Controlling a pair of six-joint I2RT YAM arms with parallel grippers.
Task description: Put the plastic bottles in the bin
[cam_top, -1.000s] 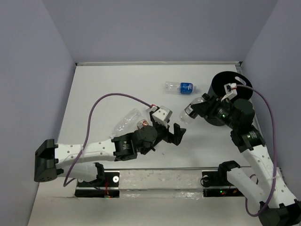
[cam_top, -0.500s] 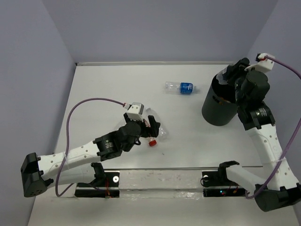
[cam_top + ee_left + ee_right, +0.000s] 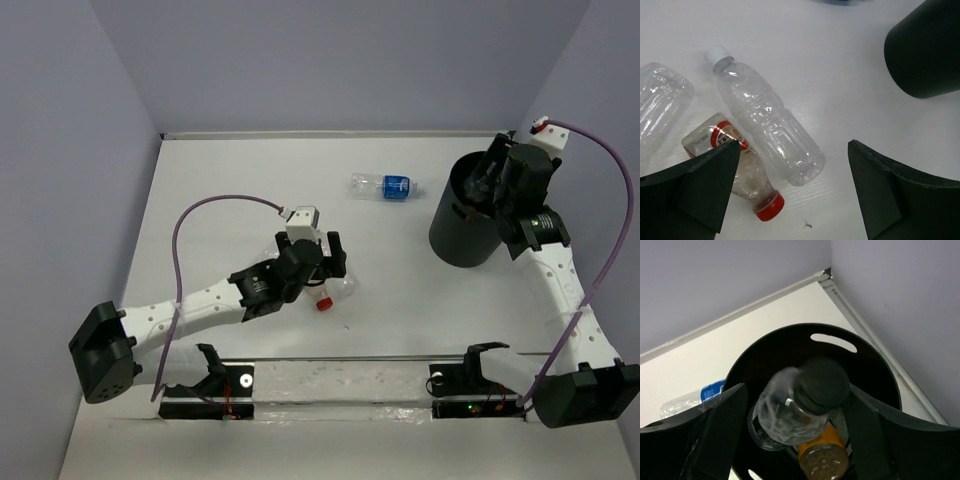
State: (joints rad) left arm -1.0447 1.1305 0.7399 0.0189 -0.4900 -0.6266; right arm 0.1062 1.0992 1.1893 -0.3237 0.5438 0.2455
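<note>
Release over the bin (image 3: 452,235): right end effector (image 3: 796,389) brackets a blurred dark-capped bottle (image 3: 790,410) above the bin's mouth, grip not discernible; it should open fully while centred there. Wide, the left end effector (image 3: 794,146) hovers over a white-capped bottle (image 3: 767,127) on the desk (image 3: 230,180), well left of the bin. One second earlier, that dark-capped bottle was held beside the bin, not above it.

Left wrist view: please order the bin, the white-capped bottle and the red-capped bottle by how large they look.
1. White-capped bottle and bin: about alike; the bin is cropped by the frame and farther away, so unranked.
2. Red-capped bottle, smallest, partly hidden.
</note>
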